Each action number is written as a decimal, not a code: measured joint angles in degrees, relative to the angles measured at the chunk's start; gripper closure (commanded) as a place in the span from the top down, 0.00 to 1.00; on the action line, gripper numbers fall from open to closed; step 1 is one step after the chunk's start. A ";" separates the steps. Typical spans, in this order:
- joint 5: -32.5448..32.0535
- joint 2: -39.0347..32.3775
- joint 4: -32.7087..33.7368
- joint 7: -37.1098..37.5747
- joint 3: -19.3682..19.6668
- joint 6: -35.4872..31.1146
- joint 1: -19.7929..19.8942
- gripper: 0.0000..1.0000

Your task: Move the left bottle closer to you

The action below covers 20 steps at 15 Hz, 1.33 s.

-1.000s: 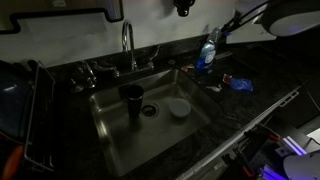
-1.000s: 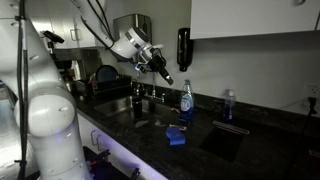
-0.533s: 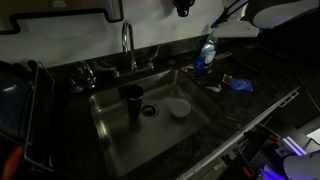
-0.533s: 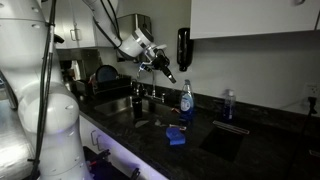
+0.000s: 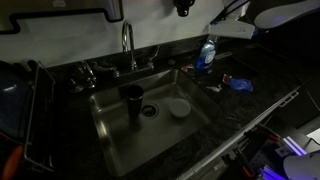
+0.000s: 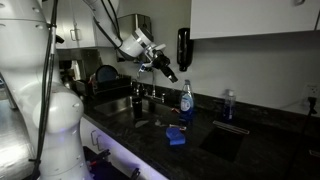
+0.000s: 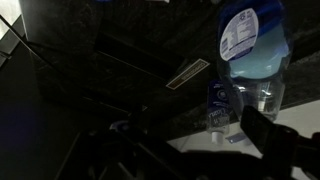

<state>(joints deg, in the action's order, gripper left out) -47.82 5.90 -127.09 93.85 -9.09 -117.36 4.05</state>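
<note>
On the dark counter behind the sink [image 5: 110,140], the big bottle [image 6: 186,98] stood upright, at about 3 o'clock from the faucet [image 5: 128,45] in an exterior view. The small bottle [image 6: 228,103] stood at 3 o'clock from it, apart from it. A blue sponge [image 6: 177,136] lay on the counter near the big bottle, at about 6 o'clock. The gripper [image 6: 167,75] hung in the air at about 11 o'clock from the big bottle, above it and not touching it. In the wrist view, which was very dim, its dark fingers [image 7: 268,135] looked well apart, with nothing held between them. In that view the big bottle showed at 1 o'clock, and the small one just beneath it. Inside the sink a dark cup [image 5: 132,100] stood near the drain, and a round bowl [image 5: 179,108] lay at 3 o'clock from the cup.
</note>
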 measured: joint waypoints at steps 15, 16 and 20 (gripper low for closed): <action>-11.62 -7.23 2.44 20.98 2.07 -2.62 -4.89 1.00; -12.49 -7.85 2.80 21.81 2.14 -2.45 -5.15 1.00; -14.66 -10.10 3.95 24.53 2.32 -1.74 -6.20 1.00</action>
<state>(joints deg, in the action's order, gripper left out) -62.48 -4.20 -123.14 118.39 -6.77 -119.09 -2.15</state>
